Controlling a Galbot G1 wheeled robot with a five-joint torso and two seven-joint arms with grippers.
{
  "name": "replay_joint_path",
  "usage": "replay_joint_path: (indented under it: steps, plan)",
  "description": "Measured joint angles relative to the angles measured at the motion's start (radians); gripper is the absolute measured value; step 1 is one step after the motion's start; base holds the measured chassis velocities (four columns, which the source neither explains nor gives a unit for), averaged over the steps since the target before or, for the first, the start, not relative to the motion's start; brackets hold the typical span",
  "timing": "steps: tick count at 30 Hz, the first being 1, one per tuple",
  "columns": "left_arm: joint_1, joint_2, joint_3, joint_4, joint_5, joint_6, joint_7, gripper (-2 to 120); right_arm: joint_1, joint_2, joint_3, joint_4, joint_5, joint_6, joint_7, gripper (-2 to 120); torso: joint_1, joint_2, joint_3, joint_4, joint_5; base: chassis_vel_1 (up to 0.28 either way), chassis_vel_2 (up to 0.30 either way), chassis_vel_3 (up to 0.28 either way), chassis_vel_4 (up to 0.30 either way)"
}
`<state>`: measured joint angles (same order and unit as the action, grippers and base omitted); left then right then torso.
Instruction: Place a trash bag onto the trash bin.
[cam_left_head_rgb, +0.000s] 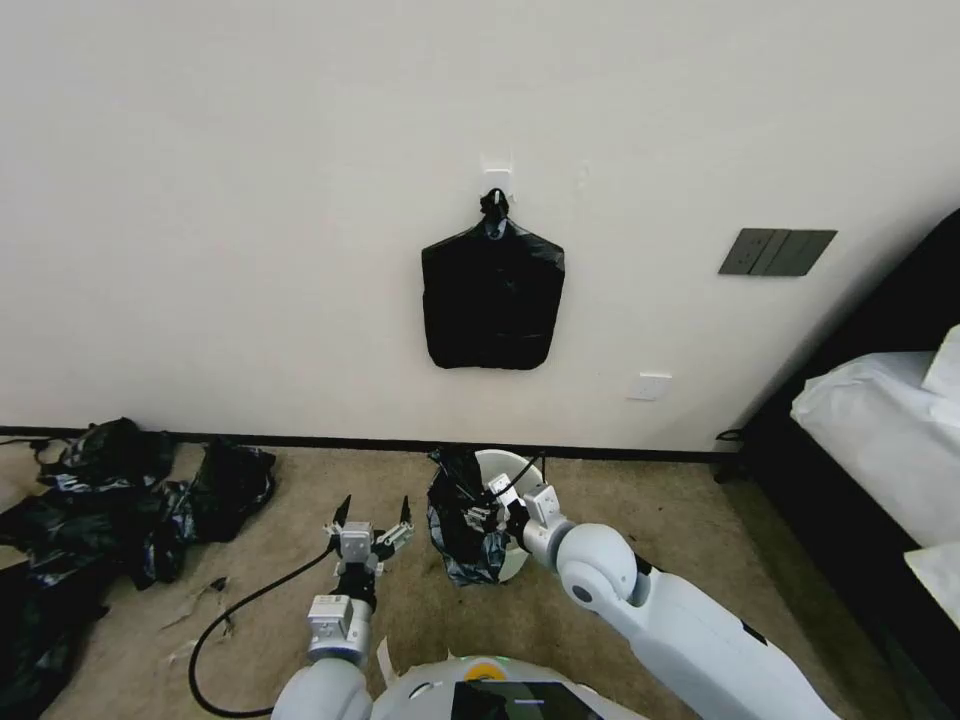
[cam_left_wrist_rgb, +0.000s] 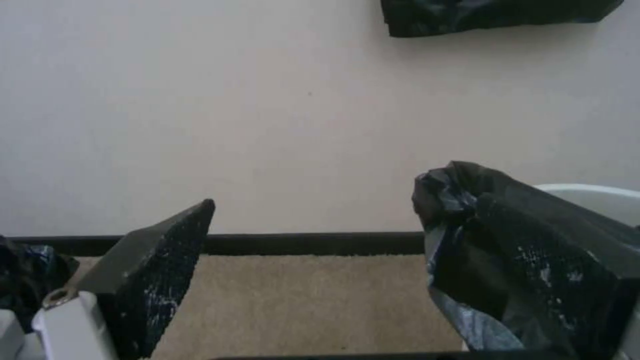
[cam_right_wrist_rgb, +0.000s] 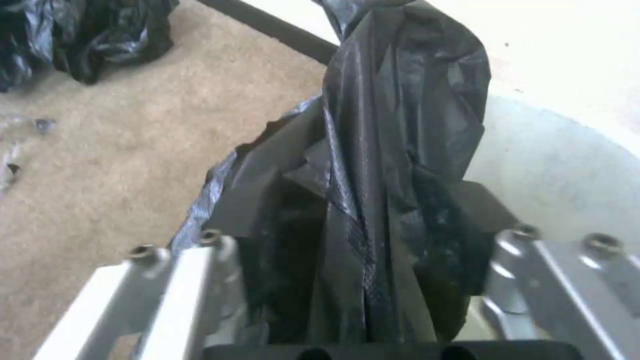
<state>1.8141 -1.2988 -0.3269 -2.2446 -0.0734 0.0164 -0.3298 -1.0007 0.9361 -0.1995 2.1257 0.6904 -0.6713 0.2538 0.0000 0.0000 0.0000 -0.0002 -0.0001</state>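
Note:
The cream-white trash bin (cam_left_head_rgb: 505, 468) stands on the carpet near the wall. The black trash bag (cam_left_head_rgb: 460, 535) drapes over its left side and rim. My right gripper (cam_left_head_rgb: 492, 508) reaches over the bin's mouth and is closing on a bunched fold of the bag. In the right wrist view the glossy trash bag (cam_right_wrist_rgb: 393, 150) runs up between the right gripper's (cam_right_wrist_rgb: 373, 225) fingers, with the bin's pale inner wall (cam_right_wrist_rgb: 567, 170) behind. My left gripper (cam_left_head_rgb: 374, 508) is open, just left of the bag. The left wrist view has the trash bag (cam_left_wrist_rgb: 467, 200) and bin rim (cam_left_wrist_rgb: 600, 195) by one finger (cam_left_wrist_rgb: 153, 270).
A flat black bundle (cam_left_head_rgb: 492, 295) hangs from a wall hook above the bin. A heap of black bags (cam_left_head_rgb: 120, 500) lies on the floor at the left. A bed with white bedding (cam_left_head_rgb: 880, 440) is at the right. A black cable (cam_left_head_rgb: 240, 610) loops over the carpet.

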Motion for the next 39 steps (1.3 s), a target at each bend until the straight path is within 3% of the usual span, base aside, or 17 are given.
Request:
replay_joint_path:
  steps: [14,19,28,34,39]
  plan:
    - [-0.013,0.008,0.048,0.004,0.001,0.021,0.000,100,-0.007,-0.007,-0.003,-0.001,-0.024,0.004,0.030,0,0.000,0.000,0.000,0.0003,0.0001,0.000,0.000,0.000,0.000]
    - [-0.054,0.028,0.095,0.010,-0.037,0.073,0.001,100,-0.030,-0.005,0.010,0.016,-0.001,0.010,0.049,0,0.000,0.000,0.000,0.0002,0.0001,0.000,0.000,0.000,0.000]
    - [-0.172,0.057,0.166,0.050,-0.233,0.220,-0.013,100,-0.042,-0.003,0.018,0.022,0.020,0.009,0.067,0,0.000,0.000,0.000,0.0002,0.0000,0.000,0.000,0.000,0.000]
    - [-0.276,0.055,0.194,0.095,-0.365,0.333,-0.073,100,-0.046,0.001,0.045,0.023,0.096,0.010,0.111,0,0.000,0.000,0.000,0.0002,0.0000,0.000,0.000,0.000,0.000]
    - [-0.328,0.045,0.210,0.117,-0.412,0.367,-0.102,100,-0.053,-0.003,0.062,0.019,0.114,0.019,0.118,0,0.000,0.000,0.000,0.0002,0.0001,0.000,0.000,0.000,0.000]
